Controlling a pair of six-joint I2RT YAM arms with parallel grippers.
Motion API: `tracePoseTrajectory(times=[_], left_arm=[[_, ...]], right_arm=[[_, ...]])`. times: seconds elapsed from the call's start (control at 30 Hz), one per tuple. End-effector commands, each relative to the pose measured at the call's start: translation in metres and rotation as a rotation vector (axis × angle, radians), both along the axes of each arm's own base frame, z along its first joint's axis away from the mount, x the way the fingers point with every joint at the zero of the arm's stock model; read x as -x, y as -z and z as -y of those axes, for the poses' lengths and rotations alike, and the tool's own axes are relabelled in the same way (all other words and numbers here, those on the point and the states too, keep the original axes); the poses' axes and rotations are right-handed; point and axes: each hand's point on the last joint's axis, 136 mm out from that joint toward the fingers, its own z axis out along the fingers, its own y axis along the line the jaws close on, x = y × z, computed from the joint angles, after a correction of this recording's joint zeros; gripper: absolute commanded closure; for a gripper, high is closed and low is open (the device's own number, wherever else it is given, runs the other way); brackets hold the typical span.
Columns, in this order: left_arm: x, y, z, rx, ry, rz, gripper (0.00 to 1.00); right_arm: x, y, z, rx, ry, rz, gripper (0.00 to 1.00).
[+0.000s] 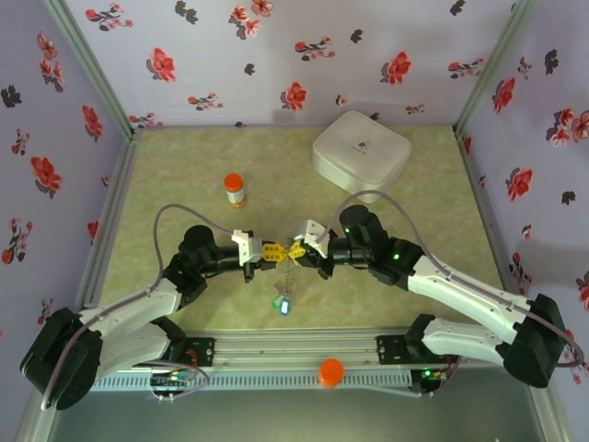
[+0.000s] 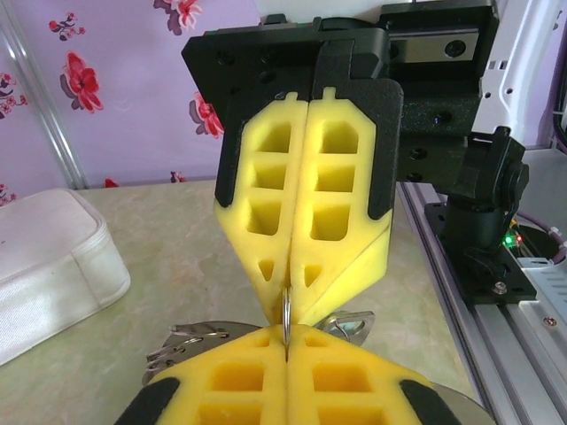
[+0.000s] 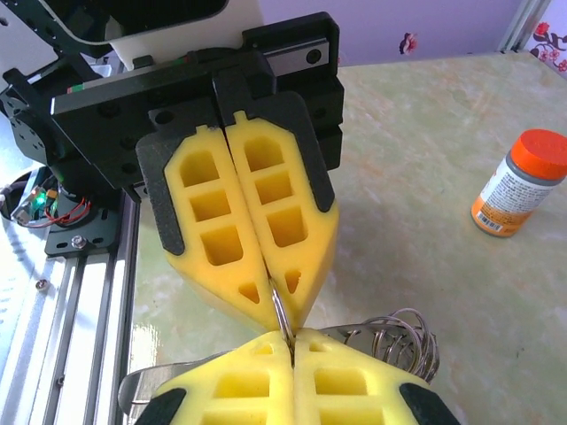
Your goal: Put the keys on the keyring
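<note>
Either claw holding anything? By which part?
Both claws, left and right, pinch the keyring at its thin wire between their fingertips; keys dangle below.

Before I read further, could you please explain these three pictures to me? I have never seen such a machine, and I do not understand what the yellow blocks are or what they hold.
The machine is two robot arms fixed at the near edge of a table. The overhead picture looks down on both. The left gripper and the right gripper meet tip to tip in the middle.

The other two pictures come from cameras on the wrists. The yellow blocks are the soft finger pads. In the left wrist view, the pads at the bottom are the left gripper and the right gripper faces it. Both are shut on the keyring, a thin metal ring pinched between them.

Some keys hang below. On the table stand an orange-capped bottle and a white case.
</note>
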Motion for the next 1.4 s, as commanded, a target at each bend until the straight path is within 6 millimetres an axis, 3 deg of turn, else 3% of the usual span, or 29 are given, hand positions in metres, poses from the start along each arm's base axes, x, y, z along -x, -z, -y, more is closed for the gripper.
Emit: tracePoseTrajectory(times=[0.0, 0.2, 0.43, 0.77, 0.93, 1.37], left_arm=[[-0.006, -0.016, -0.001, 0.010, -0.042, 0.063, 0.80], [-0.009, 0.003, -0.004, -0.109, -0.057, 0.075, 0.78], [-0.009, 0.005, -0.005, -0.126, -0.058, 0.087, 0.78], [-0.009, 0.004, -0.005, -0.129, -0.061, 0.099, 1.00], [-0.008, -0.003, -0.006, -0.093, -0.065, 0.113, 1.00], [-0.006, -0.026, -0.009, 0.061, -0.079, 0.140, 1.00]], right_arm=[[-0.004, -0.012, -0.001, 0.024, 0.000, 0.022, 1.00], [-0.007, 0.001, 0.004, 0.212, -0.009, 0.045, 1.00], [-0.004, 0.011, -0.003, 0.357, -0.080, 0.107, 1.00], [0.002, 0.006, -0.013, 0.372, -0.107, 0.117, 1.00], [0.001, -0.005, -0.007, 0.291, -0.052, 0.104, 0.72], [-0.008, -0.007, 0.014, 0.148, 0.162, 0.001, 0.64]])
